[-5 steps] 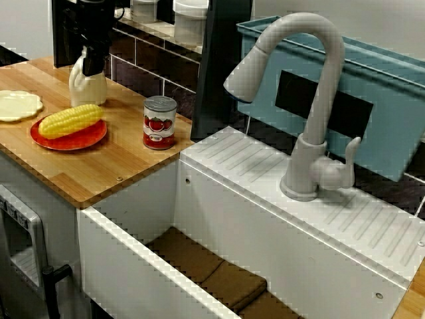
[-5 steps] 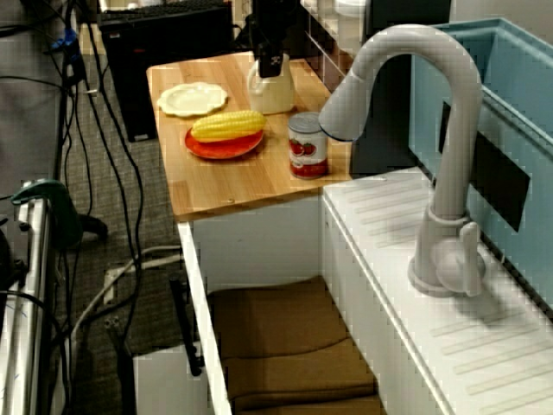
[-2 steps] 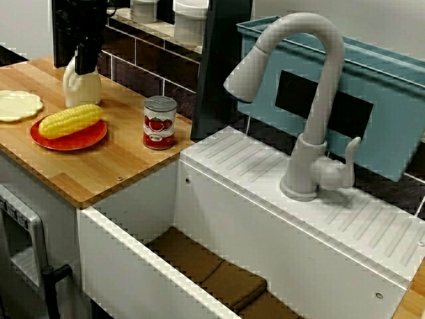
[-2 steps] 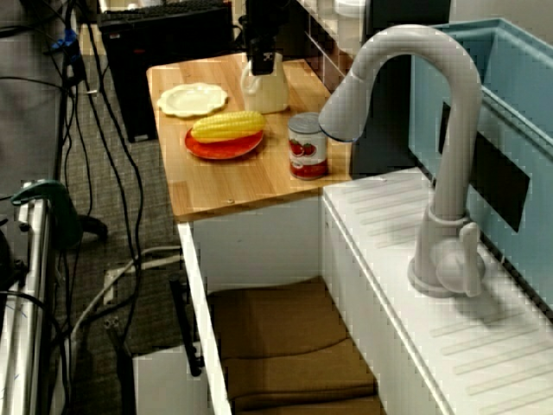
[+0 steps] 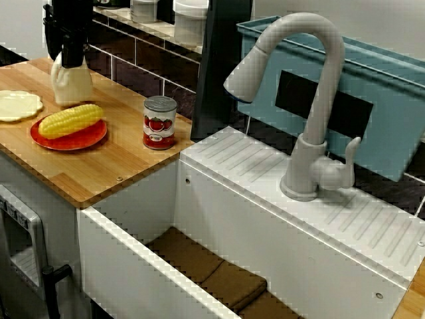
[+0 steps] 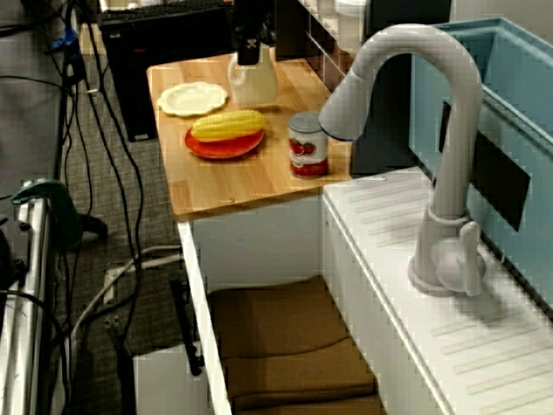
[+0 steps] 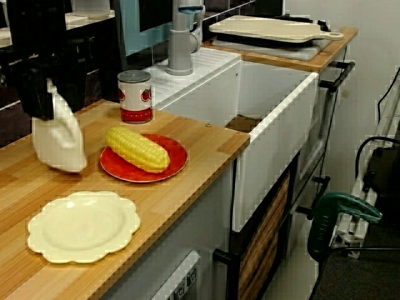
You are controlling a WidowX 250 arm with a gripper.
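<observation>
Worktop: a pale wooden counter point(image 5: 99, 166) adjoins a white sink point(image 5: 226, 212) in the sink-side view.
Jug: a white rounded jug point(image 5: 72, 83) is held at the back left, its long axis roughly upright.
Pincer: the black gripper point(image 5: 70, 54) is clamped on its neck.
High view: a yellow corn cob point(image 6: 228, 124) on a red plate point(image 6: 220, 152) lies just in front, with a tomato can point(image 6: 308, 145) near.
Counter-end view: the jug is seen slightly tilted, with a cream scalloped plate point(image 7: 83, 226) nearby.
</observation>
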